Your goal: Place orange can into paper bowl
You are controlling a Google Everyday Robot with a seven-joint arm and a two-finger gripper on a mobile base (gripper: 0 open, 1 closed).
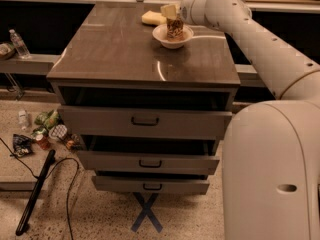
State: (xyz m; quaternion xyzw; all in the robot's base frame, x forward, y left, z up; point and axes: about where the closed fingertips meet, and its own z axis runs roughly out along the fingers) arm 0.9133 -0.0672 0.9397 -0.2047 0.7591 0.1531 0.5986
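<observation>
The orange can [174, 28] stands upright inside the white paper bowl [172, 37], which sits at the far middle of the brown cabinet top [120, 49]. My gripper [171, 12] is right at the can's top, coming in from the right on the long white arm [260, 44]. The gripper hides the can's silver top.
A yellow sponge [153, 18] lies just left of the bowl at the back edge. Three drawers [145, 121] stand partly open below. Litter with a small red can [42, 141], a plastic bottle [19, 43] and a black cable [35, 194] lie at the left on the floor.
</observation>
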